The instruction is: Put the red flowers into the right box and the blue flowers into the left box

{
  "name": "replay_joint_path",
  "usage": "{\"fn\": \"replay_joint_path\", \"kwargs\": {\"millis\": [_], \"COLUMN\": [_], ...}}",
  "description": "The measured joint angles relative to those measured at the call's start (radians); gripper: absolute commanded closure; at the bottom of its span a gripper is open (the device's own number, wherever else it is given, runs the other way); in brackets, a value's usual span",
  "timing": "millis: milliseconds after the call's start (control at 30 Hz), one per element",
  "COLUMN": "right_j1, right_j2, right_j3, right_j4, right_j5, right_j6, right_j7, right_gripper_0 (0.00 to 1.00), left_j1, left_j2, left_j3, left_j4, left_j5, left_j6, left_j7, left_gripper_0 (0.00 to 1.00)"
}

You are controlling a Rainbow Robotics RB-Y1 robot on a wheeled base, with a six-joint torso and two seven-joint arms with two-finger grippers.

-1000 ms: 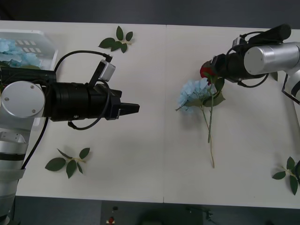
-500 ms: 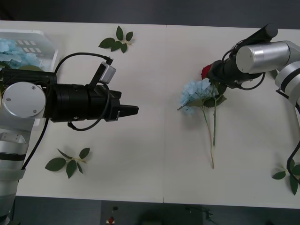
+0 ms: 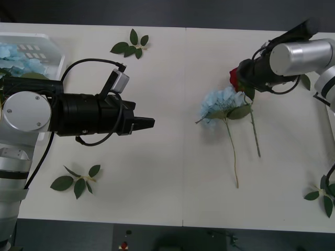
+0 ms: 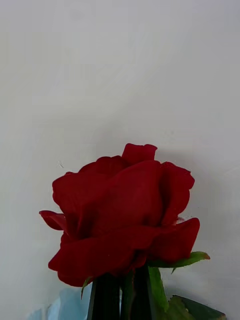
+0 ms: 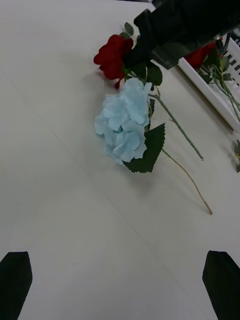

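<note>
Now our right gripper (image 3: 242, 78), clamped on the red rose (image 3: 234, 78) just under its bloom, has swung the stem rightward off the blue hydrangea's (image 3: 219, 104) stem; the hydrangea lies unmoved on the white table (image 3: 172, 172). Our left gripper (image 3: 148, 123) stays parked mid-table, fingers spread wide. Beyond, the left box (image 3: 48, 42) holds blue flowers; loose leaf sprigs (image 3: 131, 44) are scattered about

You see the right box (image 5: 220, 97) cut off at the edge, and the left box (image 3: 44, 44) half hidden behind the arm.
</note>
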State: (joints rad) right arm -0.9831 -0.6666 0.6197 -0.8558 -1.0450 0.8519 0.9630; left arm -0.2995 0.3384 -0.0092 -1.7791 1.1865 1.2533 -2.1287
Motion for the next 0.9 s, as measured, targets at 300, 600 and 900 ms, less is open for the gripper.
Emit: {"fn": "replay_joint_path", "kwargs": {"millis": [300, 600, 900], "right_j1": [0.001, 0.09, 0.176], "right_j2": [-0.263, -0.363, -0.363], "right_j3": [-0.021, -0.021, -0.021], "right_j4": [-0.222, -0.301, -0.363], "right_j5": [-0.012, -0.025, -0.041], "right_j6": [0.111, 0.077, 0.061], "right_j7": [0.0, 0.0, 0.0], "right_gripper_0": [1.0, 0.0, 0.0], "left_j1": [0.0, 0.002, 0.002], "left_j2": [0.0, 0.0, 0.0], "left_j3": [0.0, 0.0, 0.0], "left_j4": [0.0, 0.001, 0.001], "left_j5": [0.0, 0.0, 0.0], "left_j6": [-0.001, -0.001, -0.001], "left_j7": [0.0, 0.0, 0.0], "left_gripper_0": [0.0, 0.0, 0.0]}}
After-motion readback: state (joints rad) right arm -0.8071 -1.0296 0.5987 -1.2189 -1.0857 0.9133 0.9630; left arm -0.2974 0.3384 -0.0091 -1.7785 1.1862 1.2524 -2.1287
